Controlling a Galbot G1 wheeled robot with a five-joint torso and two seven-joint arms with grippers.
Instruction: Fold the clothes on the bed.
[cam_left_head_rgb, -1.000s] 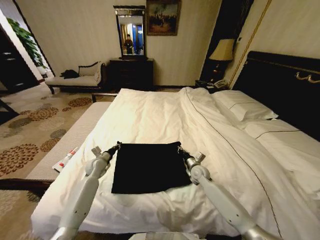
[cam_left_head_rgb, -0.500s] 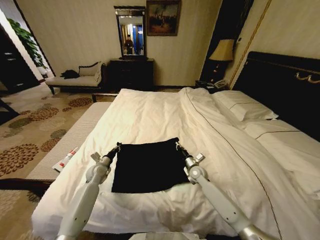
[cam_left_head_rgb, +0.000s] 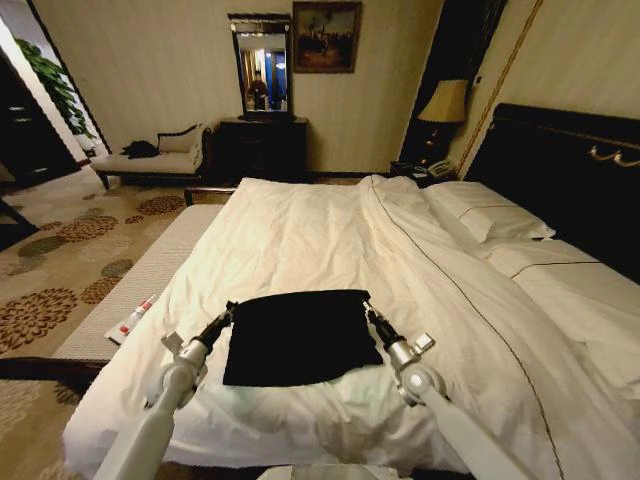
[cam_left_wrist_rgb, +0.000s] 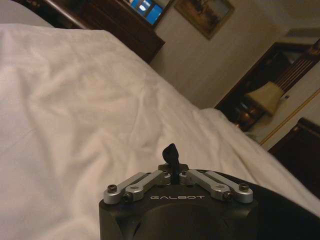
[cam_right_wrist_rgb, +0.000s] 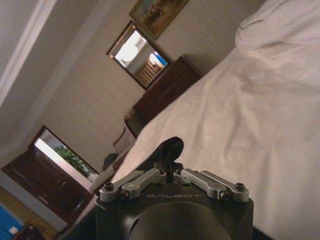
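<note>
Both claws clench the shirt (cam_left_head_rgb: 298, 338): left gripper (cam_left_head_rgb: 228, 312) and right gripper (cam_left_head_rgb: 368, 311) at its far corners. It lies roughly square on the bed (cam_left_head_rgb: 300, 230).

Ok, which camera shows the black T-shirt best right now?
The head view: the whole folded black T-shirt lies on the bed, pinched by left gripper and right gripper. Each wrist view shows just a pinched scrap of fabric.

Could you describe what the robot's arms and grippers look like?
Both arms are slim, pale silver-white tubes with rounded joints. The left gripper and right gripper are narrow and black. Each wrist view shows a black housing marked GALBOT, silver bolted linkage bars and dark fingers.
</note>
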